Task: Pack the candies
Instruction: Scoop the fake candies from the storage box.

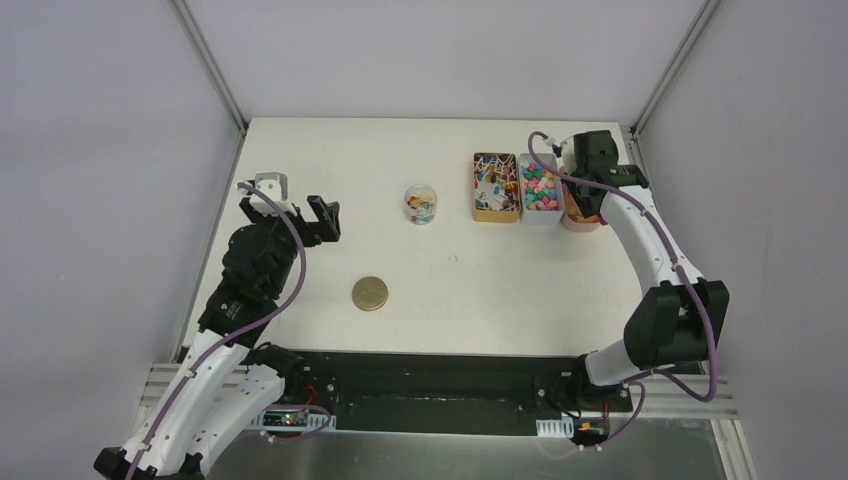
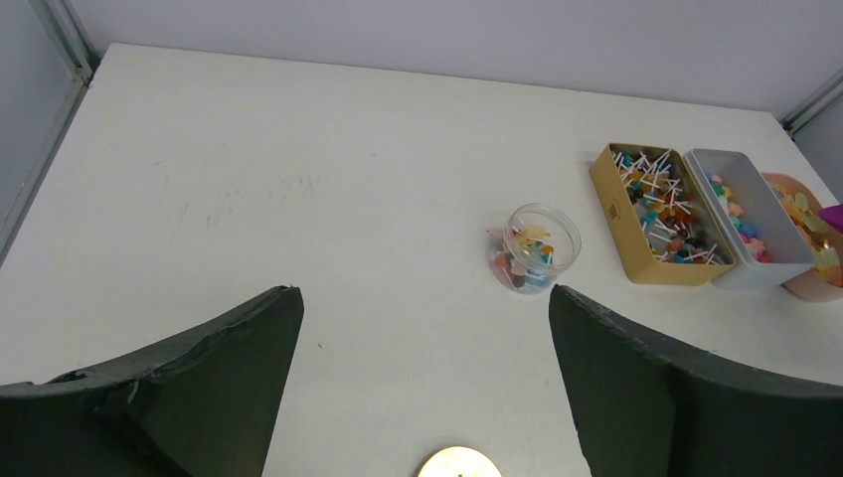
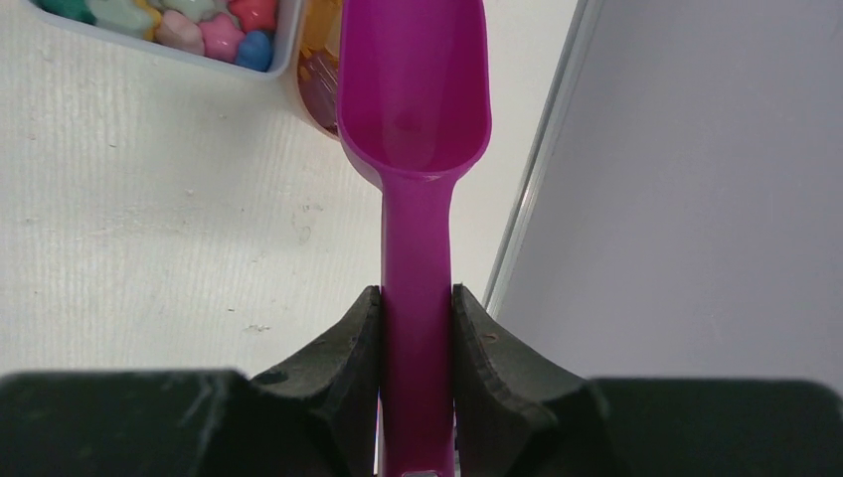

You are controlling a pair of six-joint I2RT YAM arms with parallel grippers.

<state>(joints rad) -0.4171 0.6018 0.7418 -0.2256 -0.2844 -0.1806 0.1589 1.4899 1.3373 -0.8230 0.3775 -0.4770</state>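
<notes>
The candies lie in several containers: mixed wrapped ones in a gold tin [image 1: 495, 186] [image 2: 661, 214], pastel pieces in a white box [image 1: 541, 188] [image 2: 748, 221] [image 3: 199, 25], orange ones in a pink bowl [image 1: 580, 218] [image 2: 810, 243] [image 3: 316, 75]. A small clear jar [image 1: 421, 204] [image 2: 537, 248] holds a few. My right gripper [image 1: 586, 196] [image 3: 418, 298] is shut on the handle of an empty magenta scoop [image 3: 416, 89], whose mouth hangs over the bowl's edge. My left gripper [image 1: 297, 203] [image 2: 422, 298] is open and empty, left of the jar.
A round gold lid [image 1: 370, 293] [image 2: 457, 464] lies on the white table near the front, below my left gripper. A metal frame post [image 3: 537, 169] and the grey side wall stand close to the right of the scoop.
</notes>
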